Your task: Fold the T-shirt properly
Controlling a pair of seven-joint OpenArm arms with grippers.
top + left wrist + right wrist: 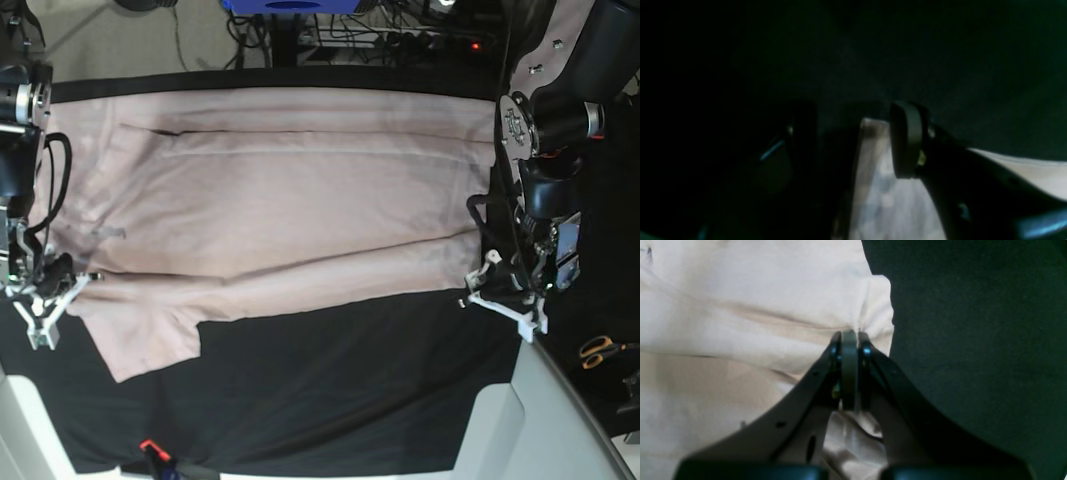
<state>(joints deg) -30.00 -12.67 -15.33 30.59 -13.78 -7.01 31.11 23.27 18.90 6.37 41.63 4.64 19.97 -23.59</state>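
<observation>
Crosswise on the black-clothed table (330, 400) lies the plain pale pink cotton T-shirt (290, 220), its long axis running between the right fingers (849, 340), pinched on one end, and the parted left fingers (907, 140) beside the other.

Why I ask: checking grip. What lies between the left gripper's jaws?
A strip of T-shirt edge lies between the left gripper's parted jaws, over the black cloth, in the left wrist view.

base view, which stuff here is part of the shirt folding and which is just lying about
Part of the job:
- T-shirt
- right end effector, shut on its edge
- left end effector

Lying about:
- scissors, right edge
- black table cloth
</observation>
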